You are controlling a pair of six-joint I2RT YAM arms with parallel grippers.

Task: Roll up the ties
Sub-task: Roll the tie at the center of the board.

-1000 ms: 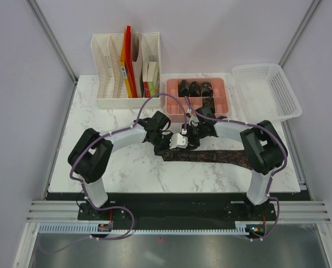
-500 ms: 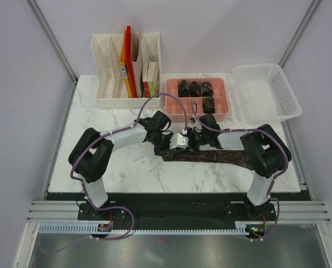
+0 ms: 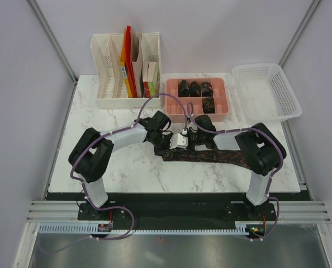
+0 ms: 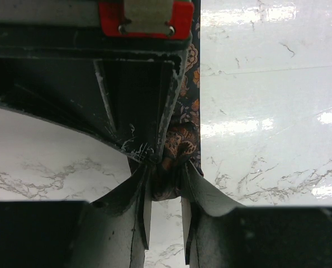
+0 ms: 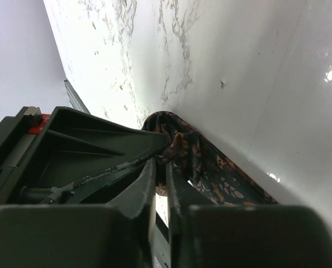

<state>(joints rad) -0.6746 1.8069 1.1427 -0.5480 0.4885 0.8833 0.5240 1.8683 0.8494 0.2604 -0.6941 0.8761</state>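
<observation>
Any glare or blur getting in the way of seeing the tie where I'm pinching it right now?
Top external: evenly lit and sharp, and the tie is clear, though its left end is covered. Left wrist: glare patches on the marble table, with the tie's pattern readable at the left claw. Right wrist: tilted, the right claw is dark, and the tie's fold is legible.

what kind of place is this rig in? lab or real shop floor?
Looks like a lab bench cell, not a shop: plain panel walls with aluminium frame posts, a marble-look table, and staged props, a pink tray of rolled ties and a white basket.
</observation>
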